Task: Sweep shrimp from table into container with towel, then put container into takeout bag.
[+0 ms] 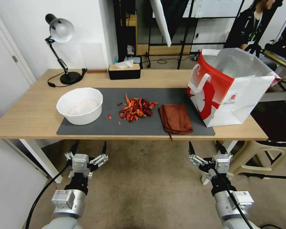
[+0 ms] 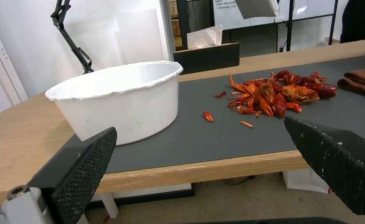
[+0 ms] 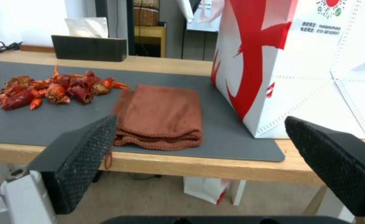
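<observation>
A heap of red-orange shrimp [image 1: 135, 109] [image 2: 275, 93] [image 3: 54, 89] lies mid-mat on the table [image 1: 31, 111], a few bits strayed toward the white container [image 1: 80, 105] [image 2: 120, 99] at the mat's left end. A folded rust-brown towel [image 1: 176, 118] [image 3: 161, 115] rests just right of the heap. The red and white takeout bag [image 1: 227, 87] [image 3: 298, 62] stands open at the mat's right end. My left gripper [image 1: 88, 149] [image 2: 199, 133] and right gripper [image 1: 206, 147] [image 3: 199, 133] are just in front of the table's front edge, both open and holding nothing.
A black tissue box [image 1: 124, 71] and a desk lamp [image 1: 61, 47] stand at the table's back. The dark grey mat [image 1: 95, 128] covers the middle. A beige stool [image 1: 260, 156] sits on the floor at the right.
</observation>
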Available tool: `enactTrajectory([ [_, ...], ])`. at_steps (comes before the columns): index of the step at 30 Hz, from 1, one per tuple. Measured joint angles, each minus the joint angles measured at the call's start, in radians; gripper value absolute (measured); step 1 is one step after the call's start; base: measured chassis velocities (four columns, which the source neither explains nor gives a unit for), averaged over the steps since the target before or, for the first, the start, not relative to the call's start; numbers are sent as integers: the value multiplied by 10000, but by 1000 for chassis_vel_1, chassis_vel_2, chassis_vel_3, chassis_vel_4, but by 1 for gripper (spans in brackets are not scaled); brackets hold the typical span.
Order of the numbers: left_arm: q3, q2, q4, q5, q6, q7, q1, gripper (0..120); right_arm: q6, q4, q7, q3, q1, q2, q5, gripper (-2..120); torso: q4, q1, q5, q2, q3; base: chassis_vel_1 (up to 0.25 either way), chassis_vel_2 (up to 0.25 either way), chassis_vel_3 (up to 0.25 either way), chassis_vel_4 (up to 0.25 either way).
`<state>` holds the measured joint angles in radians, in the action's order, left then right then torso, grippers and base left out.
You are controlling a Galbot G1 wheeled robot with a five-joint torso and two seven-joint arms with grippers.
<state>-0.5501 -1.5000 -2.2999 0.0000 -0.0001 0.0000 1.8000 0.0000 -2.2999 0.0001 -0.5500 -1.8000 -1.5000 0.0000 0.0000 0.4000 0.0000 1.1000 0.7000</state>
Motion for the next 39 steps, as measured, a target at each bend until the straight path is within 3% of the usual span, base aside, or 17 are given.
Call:
enactTrajectory([
  [22, 14, 24, 56, -4, -140, -105, -59, 100, 29, 2, 5, 0, 11, 0, 0, 100, 1, 0, 1, 0, 0, 0, 0, 0, 0],
  [24, 73, 130, 355, -26, -699, -508, -295, 100, 444, 187, 105, -13, 123, 12, 50, 100, 0, 0, 0, 0, 0, 0, 0, 0, 0],
  [25, 73, 130, 355, -26, -699, -508, -295, 100, 444, 187, 105, -13, 123, 12, 50, 100, 0, 0, 0, 0, 0, 0, 0, 0, 0],
  [26, 123, 217, 599, -52, -1185, -855, -497, 100, 908, 392, 222, -41, 256, 28, 124, 100, 1, 1, -1, 0, 0, 0, 0, 0, 0],
  [27, 134, 234, 652, -57, -1288, -929, -537, 100, 1039, 454, 256, -50, 293, 33, 146, 100, 0, 0, -2, 0, 0, 0, 0, 0, 0],
  [28, 207, 344, 984, -92, -1928, -1389, -787, 100, 1684, 741, 422, -91, 472, 55, 250, 100, 0, 0, 0, 0, 1, 0, 0, 0, 0],
  [29, 207, 344, 984, -92, -1928, -1389, -787, 100, 1684, 741, 422, -91, 472, 55, 250, 100, 0, 0, 0, 0, 1, 0, 0, 0, 0],
  [31, 291, 496, 1400, -134, -2739, -1964, -1110, 100, 2472, 1095, 622, -138, 693, 83, 375, 100, 0, 1, 0, 0, 0, 0, 0, 0, 0],
  [33, 317, 542, 1523, -147, -2977, -2134, -1210, 100, 2750, 1217, 691, -152, 772, 93, 418, 100, 0, 0, -1, 0, 1, 0, 0, 0, 0],
  [35, 409, 691, 1951, -192, -3816, -2731, -1550, 100, 3574, 1583, 901, -203, 1001, 122, 546, 100, 0, 1, 0, 0, 1, 0, 0, 0, 0],
  [36, 409, 691, 1951, -192, -3816, -2731, -1550, 100, 3574, 1583, 901, -203, 1001, 122, 546, 100, 0, 1, 0, 0, 1, 0, 0, 0, 0],
  [39, 489, 863, 2372, -241, -4677, -3285, -1874, 100, 4439, 1966, 1120, -255, 1245, 151, 681, 100, -2, 2, -3, -1, 1, 0, 0, 0, 0],
])
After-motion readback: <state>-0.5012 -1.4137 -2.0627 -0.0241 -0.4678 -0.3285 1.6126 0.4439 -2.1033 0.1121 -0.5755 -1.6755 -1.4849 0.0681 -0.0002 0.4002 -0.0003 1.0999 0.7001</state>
